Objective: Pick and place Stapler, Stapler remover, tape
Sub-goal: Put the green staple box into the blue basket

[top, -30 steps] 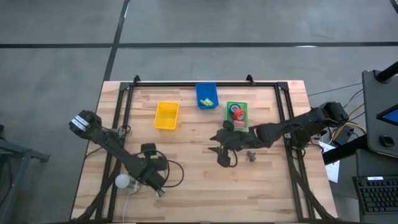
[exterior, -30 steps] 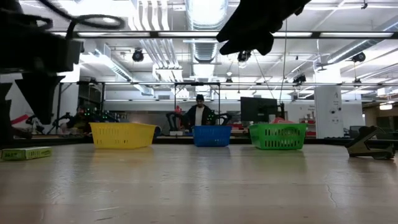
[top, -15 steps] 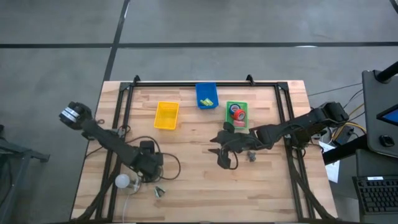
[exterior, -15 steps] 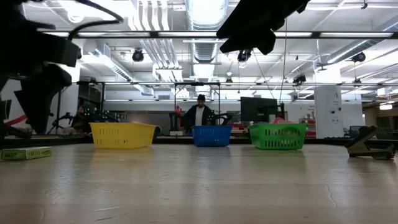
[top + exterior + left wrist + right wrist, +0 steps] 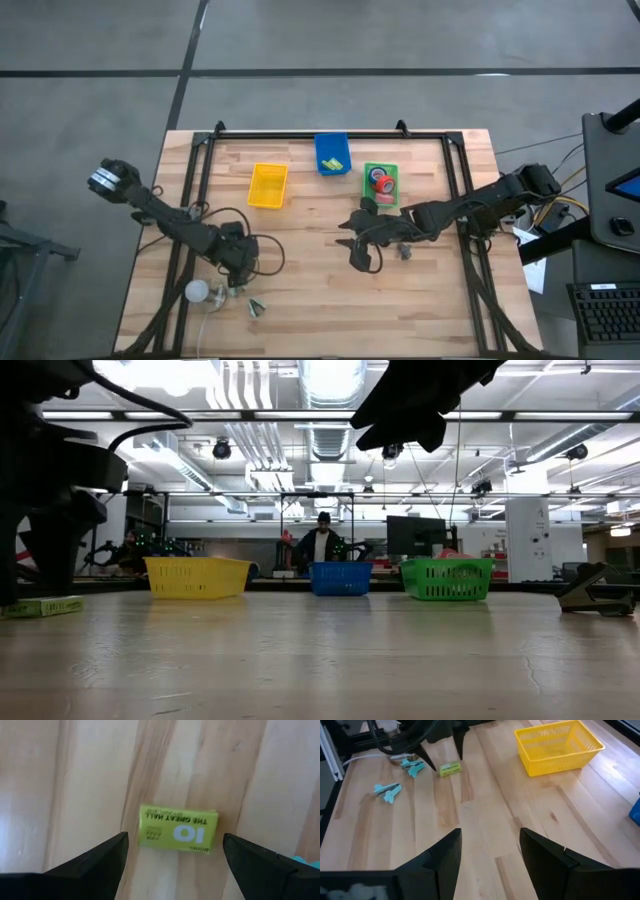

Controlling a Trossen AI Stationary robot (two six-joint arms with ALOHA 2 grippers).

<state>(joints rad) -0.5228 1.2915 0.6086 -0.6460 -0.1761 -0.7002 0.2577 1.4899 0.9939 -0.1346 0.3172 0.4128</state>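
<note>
A small green staple box [image 5: 178,829] lies flat on the wood at the table's near left. My left gripper [image 5: 175,865] hangs open above it, pointing steeply down, one finger on each side of the box, touching nothing. Two teal staple removers [image 5: 387,791] [image 5: 412,766] lie next to it. A red and a blue tape roll [image 5: 381,183] sit in the green basket [image 5: 381,200]. A dark stapler [image 5: 590,590] rests on the table beside my right arm. My right gripper [image 5: 490,847] hovers open over the table's middle, with nothing between its fingers.
A yellow basket [image 5: 268,186] and a blue basket [image 5: 332,152] holding yellow-green boxes stand toward the far edge. A white ball [image 5: 197,292] and a loop of cable [image 5: 270,262] lie by my left arm. Bare wood stretches between the two grippers.
My left gripper has sunk a little and tipped more steeply downward, staying open. This uncovers the teal staple remover near the front edge. My right arm has kept still.
</note>
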